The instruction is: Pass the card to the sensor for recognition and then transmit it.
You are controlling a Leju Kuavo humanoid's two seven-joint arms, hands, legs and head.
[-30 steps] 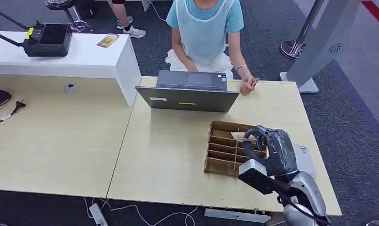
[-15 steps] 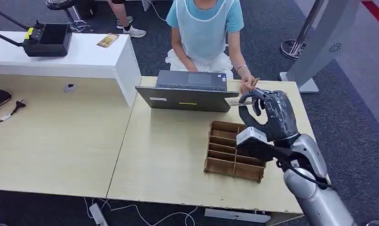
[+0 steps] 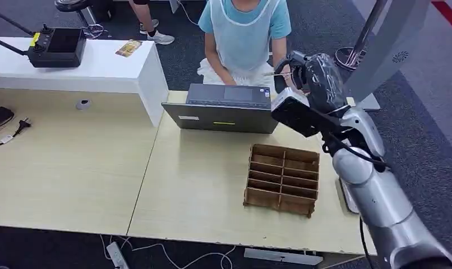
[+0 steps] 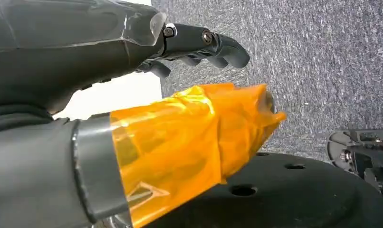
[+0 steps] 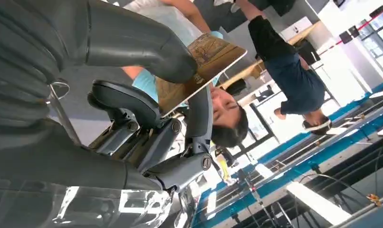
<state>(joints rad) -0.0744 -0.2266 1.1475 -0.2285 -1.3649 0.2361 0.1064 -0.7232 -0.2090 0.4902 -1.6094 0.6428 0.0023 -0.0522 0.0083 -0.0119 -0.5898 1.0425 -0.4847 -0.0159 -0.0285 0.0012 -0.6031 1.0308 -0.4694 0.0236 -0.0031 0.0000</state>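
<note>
While the right hand (image 3: pixel 308 78) pinches the card (image 3: pixel 275 72) between thumb and a finger, it's raised at the table's (image 3: pixel 201 179) far edge, right of the laptop (image 3: pixel 226 109), before the seated person (image 3: pixel 243 33). Left hand (image 4: pixel 132 52) holds nothing, fingers loosely curled.

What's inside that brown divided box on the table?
The compartments of the brown divided box that show in the head view look empty, apart from shadow. The dividers hide parts of the floors. The right hand, raised right of the laptop, pinches a card.
</note>
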